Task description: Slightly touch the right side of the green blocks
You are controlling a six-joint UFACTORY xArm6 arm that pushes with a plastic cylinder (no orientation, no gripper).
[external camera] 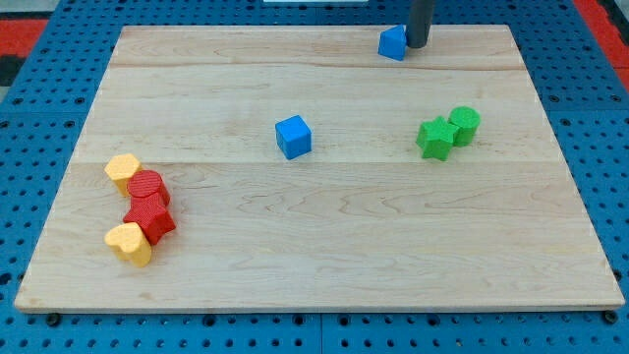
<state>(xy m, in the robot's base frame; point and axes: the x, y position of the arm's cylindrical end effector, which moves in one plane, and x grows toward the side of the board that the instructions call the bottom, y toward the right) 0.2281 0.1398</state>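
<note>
Two green blocks sit touching at the view's right: a green star and a green cylinder just to its upper right. My rod comes down at the view's top, and my tip rests on the board right beside a blue block, on its right side. The tip is well above the green blocks in the view, slightly left of them, and apart from them.
A blue cube stands near the board's middle. At the view's left lies a cluster: a yellow block, a red cylinder, a red block and a yellow heart. The wooden board lies on blue pegboard.
</note>
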